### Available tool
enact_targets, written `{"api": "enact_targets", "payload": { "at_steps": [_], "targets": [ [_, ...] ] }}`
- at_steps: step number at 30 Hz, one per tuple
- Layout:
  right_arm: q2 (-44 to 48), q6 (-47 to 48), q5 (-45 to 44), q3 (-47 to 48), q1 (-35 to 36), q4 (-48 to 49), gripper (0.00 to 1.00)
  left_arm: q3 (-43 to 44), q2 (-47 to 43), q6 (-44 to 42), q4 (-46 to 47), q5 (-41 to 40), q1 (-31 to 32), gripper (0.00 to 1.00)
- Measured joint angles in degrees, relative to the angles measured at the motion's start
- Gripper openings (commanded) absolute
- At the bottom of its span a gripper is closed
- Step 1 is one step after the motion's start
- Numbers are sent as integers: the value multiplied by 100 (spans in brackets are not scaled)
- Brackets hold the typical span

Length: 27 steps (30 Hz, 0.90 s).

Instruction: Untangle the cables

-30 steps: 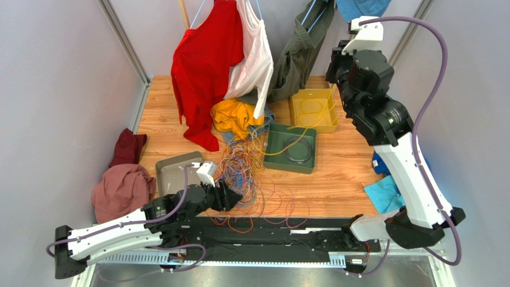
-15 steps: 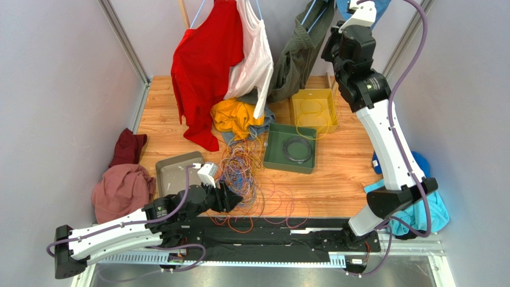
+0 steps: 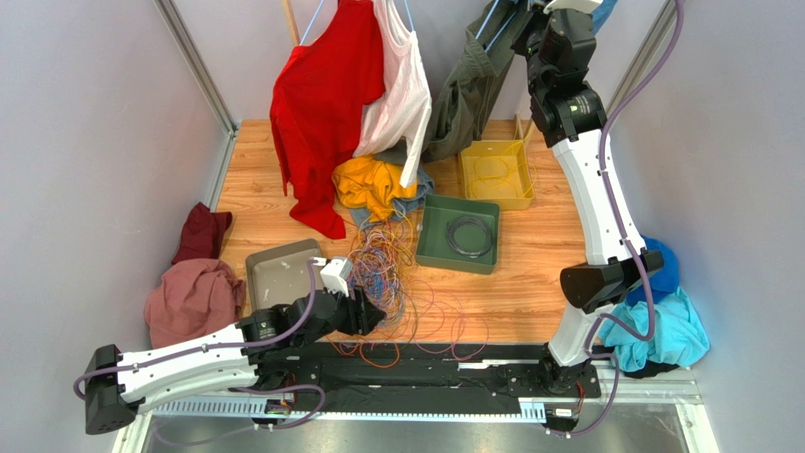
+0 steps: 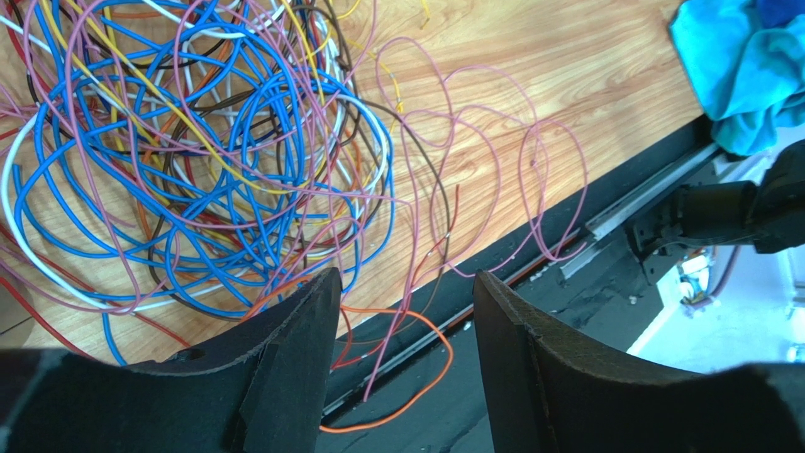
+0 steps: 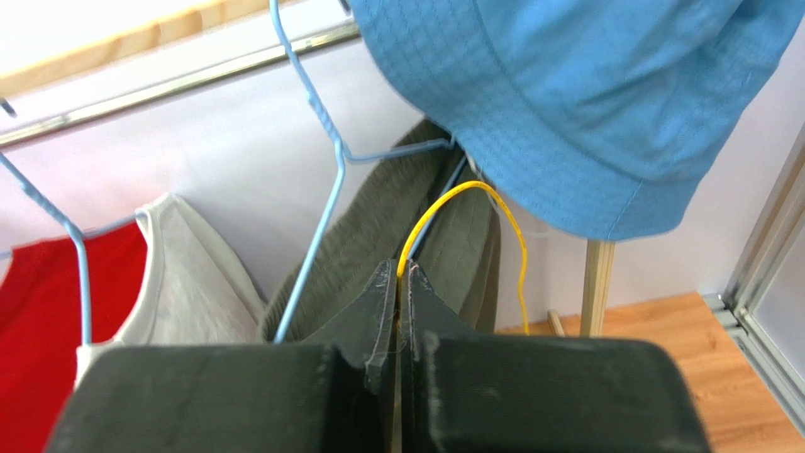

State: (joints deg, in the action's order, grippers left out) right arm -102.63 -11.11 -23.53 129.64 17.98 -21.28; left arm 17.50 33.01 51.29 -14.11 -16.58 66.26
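The right fingers (image 5: 382,311) pinch a yellow cable (image 5: 468,186) among hanging garments (image 5: 354,250); left fingers (image 4: 293,359) gape over the cables (image 4: 189,160).

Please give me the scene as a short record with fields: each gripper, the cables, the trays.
left gripper: open, over the near side of the tangled cables, nothing gripped
right gripper: shut on a yellow cable, high up beside a hanging olive garment
yellow tray: thin yellow loops inside
green tray: dark coil inside

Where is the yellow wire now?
In the right wrist view, the yellow wire loops up from the shut right pincer, under the blue hat.
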Motion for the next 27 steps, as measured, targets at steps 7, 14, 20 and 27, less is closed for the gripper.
{"api": "enact_targets", "payload": {
  "at_steps": [7,14,20,27],
  "targets": [
    [-225,-31,98,361,-262,278,0,2,260,-42,79,2,0,63],
    [-245,-131,214,-446,-350,728,0,0,507,-42,356,37,0,63],
    [-219,-284,387,-2186,-350,1185,0,-20,756,-22,584,122,0,63],
    [-238,-415,479,-3300,-350,1543,0,-96,1034,-9,796,195,0,63]
  ]
}}
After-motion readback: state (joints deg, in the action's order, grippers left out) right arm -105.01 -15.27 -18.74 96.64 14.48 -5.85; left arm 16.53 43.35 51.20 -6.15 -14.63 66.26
